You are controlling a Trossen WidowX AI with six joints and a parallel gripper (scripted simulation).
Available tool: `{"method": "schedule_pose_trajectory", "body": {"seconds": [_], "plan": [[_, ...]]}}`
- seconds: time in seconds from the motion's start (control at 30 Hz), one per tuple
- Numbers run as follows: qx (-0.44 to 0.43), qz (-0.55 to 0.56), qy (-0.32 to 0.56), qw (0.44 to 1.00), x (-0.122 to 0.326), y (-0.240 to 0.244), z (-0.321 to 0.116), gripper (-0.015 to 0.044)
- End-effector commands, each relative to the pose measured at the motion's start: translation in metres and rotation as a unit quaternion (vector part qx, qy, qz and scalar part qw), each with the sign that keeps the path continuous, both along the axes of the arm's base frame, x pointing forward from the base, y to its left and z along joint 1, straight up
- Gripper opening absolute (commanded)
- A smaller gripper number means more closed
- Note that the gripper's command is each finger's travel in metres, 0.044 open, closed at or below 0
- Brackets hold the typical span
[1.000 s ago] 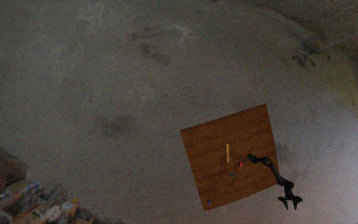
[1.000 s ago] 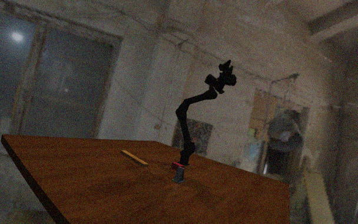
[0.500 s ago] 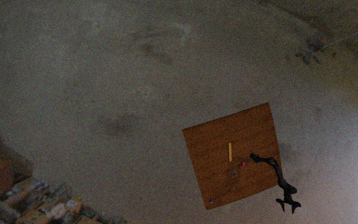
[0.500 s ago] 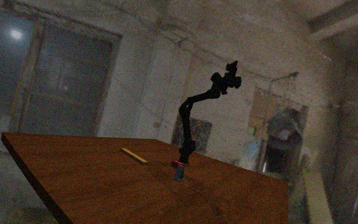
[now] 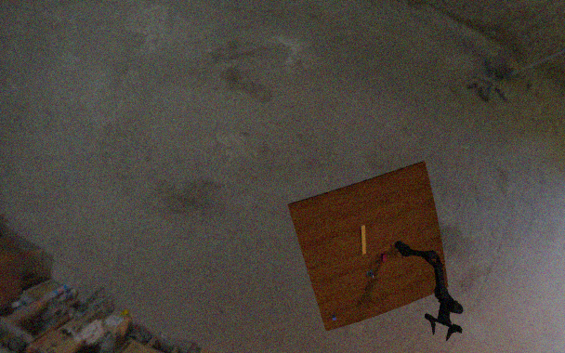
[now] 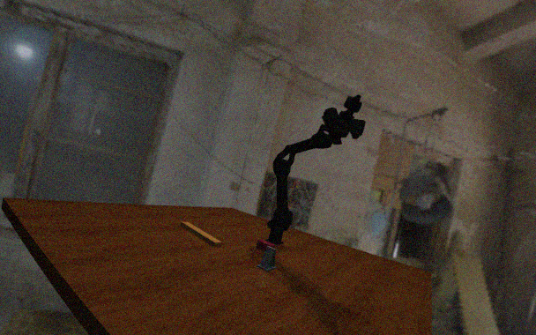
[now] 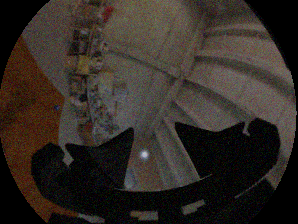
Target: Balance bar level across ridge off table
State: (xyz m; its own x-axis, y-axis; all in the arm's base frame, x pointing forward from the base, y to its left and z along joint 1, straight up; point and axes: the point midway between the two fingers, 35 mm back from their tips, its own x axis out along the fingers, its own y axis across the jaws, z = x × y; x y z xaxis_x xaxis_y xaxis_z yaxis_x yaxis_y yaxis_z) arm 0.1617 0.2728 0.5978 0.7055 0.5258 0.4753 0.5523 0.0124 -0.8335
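Note:
The bar, long, thin and orange-yellow, lies flat on the wooden table. A small grey-blue piece with a wide foot and narrower top stands on the table, apart from the bar; it looks like the ridge. Nothing rests across it. My gripper is open, with nothing between the fingers. In the exterior view it is held high above table level, and in the top view it shows outside the table's outline. The wrist view shows neither bar nor ridge.
A small red block lies near the grey-blue piece and the arm's base. A tiny blue object lies near a table corner. The arm rises from the table and reaches out past its edge.

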Motion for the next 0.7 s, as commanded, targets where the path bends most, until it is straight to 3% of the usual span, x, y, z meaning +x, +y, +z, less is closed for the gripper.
{"method": "schedule_pose_trajectory", "body": {"seconds": [0.0, 0.67], "plan": [[-0.017, -0.016, 0.010, 1.000, 0.019, 0.006, -0.012, 0.0315], [-0.128, -0.111, 0.083, 0.982, 0.121, -0.002, -0.080, 0.0315]]}}
